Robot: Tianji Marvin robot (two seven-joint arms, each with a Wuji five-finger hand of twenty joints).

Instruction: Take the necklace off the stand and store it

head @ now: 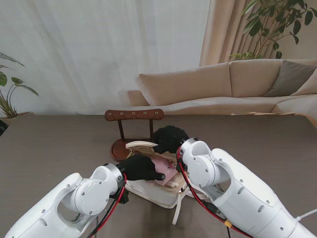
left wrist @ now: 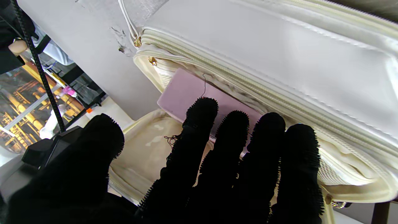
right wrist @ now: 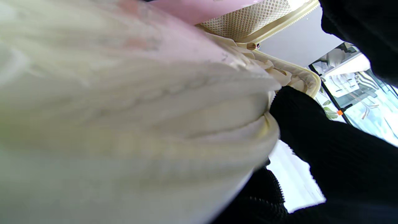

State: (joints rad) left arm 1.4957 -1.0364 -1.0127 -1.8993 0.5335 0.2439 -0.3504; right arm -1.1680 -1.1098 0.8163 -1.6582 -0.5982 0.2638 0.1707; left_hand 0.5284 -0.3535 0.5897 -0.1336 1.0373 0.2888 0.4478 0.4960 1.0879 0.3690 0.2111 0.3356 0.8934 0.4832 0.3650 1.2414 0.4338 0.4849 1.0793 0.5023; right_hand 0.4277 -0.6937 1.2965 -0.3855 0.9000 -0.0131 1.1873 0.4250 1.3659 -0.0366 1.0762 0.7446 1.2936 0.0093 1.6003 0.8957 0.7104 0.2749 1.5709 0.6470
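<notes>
Storing | necklace's thin dark chain visible at left fingers; stand (head: 133, 115) bare, frame centre | left hand (head: 141, 167) fingers spread on pink card (left wrist: 186, 93) inside bag (head: 153, 191) | right hand (head: 170, 139) grips bag rim | hold mouth wide, lower necklace in and let go.

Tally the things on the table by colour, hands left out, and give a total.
Brown: 1, the wooden stand.
White or cream: 1, the open bag.
Pink: 1, the flat card inside it.
Total: 3. The necklace, at the left hand's fingers, is not counted.

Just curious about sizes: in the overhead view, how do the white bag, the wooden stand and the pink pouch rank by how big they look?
1. White bag, though arms hide part of it.
2. Wooden stand.
3. Pink pouch, mostly covered by a robot hand.
</notes>
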